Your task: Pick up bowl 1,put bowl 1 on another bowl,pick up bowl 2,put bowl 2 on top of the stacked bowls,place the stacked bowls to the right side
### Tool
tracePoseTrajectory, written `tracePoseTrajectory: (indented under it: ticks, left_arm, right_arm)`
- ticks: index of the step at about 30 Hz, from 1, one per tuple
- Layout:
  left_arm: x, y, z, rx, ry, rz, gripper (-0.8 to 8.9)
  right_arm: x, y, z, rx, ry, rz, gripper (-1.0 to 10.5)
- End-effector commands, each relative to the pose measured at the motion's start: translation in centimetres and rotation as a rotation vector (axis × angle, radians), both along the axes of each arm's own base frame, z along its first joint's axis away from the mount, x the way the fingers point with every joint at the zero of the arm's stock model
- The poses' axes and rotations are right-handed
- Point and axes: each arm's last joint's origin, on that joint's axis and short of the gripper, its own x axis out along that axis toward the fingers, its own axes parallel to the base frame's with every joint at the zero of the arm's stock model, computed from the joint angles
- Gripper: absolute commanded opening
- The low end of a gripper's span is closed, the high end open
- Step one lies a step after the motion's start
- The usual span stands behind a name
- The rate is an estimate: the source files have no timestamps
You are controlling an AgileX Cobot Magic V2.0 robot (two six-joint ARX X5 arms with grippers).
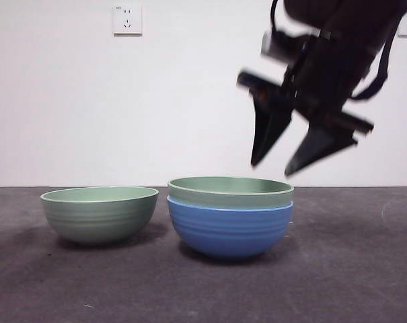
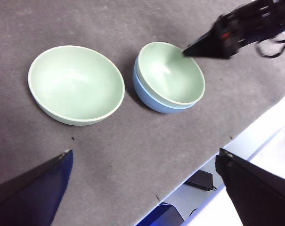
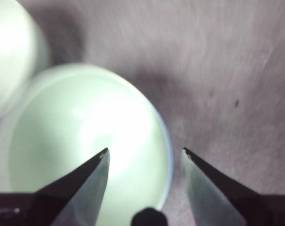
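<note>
Blue bowl [image 1: 229,232] sits low centre of front view on dark table [image 1: 351,282], green bowl 1 [image 1: 231,190] nested inside, rim showing as band above blue. Bowl 2 [image 1: 99,213] stands alone lower left, just beside stack, apart from it. Right gripper [image 1: 289,153] hangs upper right above stack's right rim, jaws spread, holding nothing, slightly blurred. Left gripper [image 2: 142,165] high over table edge, jaws spread wide, empty. Wall socket [image 1: 127,19] on white wall, upper left.
</note>
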Motion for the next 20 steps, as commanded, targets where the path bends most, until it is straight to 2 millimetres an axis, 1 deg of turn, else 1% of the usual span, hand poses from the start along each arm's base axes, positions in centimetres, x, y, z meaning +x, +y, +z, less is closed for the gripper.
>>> tracePoseTrajectory:
  ticks: [1, 6, 11, 15, 20]
  left_arm:
    - [1.1, 0.0, -0.1, 0.006, 0.005, 0.02, 6.87]
    - [3.8, -0.2, -0.6, 0.0, 0.028, 0.056, 6.87]
    - [7.6, -0.9, -2.0, 0.04, 0.058, 0.141, 6.87]
    - [10.7, -1.8, -3.6, 0.094, 0.109, 0.193, 6.87]
    - [14.4, -3.0, -5.8, 0.224, 0.183, 0.243, 6.87]
  right_arm:
    - [-0.8, -0.4, 2.2, 0.033, -0.061, 0.009, 2.5]
    - [-3.6, -2.1, 5.7, 0.073, -0.13, 0.007, 2.5]
    - [-7.0, -4.2, 8.7, 0.107, -0.192, 0.004, 2.5]
    - [-9.3, -5.6, 10.1, 0.123, -0.22, 0.004, 2.5]
    - [-11.4, -6.9, 10.9, 0.127, -0.229, 0.003, 2.5]
